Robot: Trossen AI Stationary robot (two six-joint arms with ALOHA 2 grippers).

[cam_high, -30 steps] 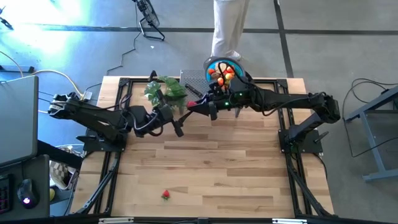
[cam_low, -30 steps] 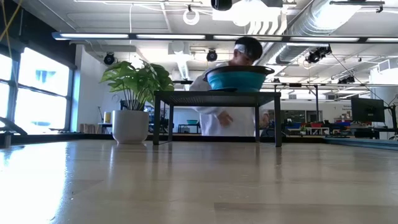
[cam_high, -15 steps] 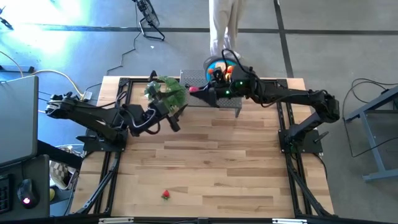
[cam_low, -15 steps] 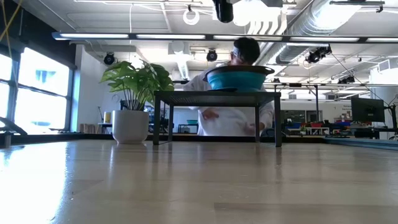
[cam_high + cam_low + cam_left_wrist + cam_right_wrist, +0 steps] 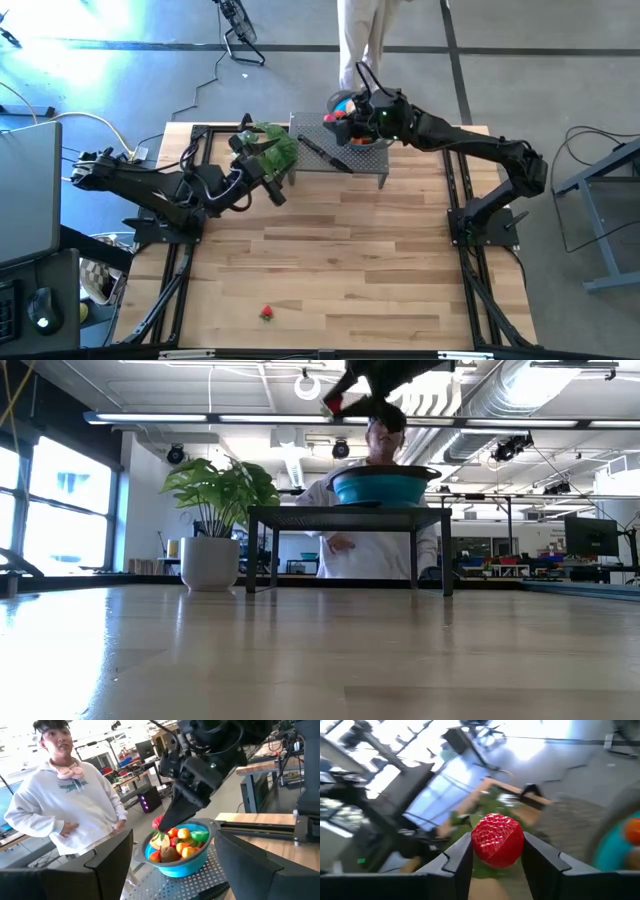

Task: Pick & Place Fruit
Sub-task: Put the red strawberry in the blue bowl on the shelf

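Now: strawberry carried to the bowl
Right gripper [image 5: 497,851] clenches a strawberry [image 5: 497,840] — blue bowl [image 5: 176,865] just beneath; next, release.

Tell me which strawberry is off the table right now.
The strawberry clamped in the right gripper above the blue bowl; the other strawberry lies alone on the table's near edge.
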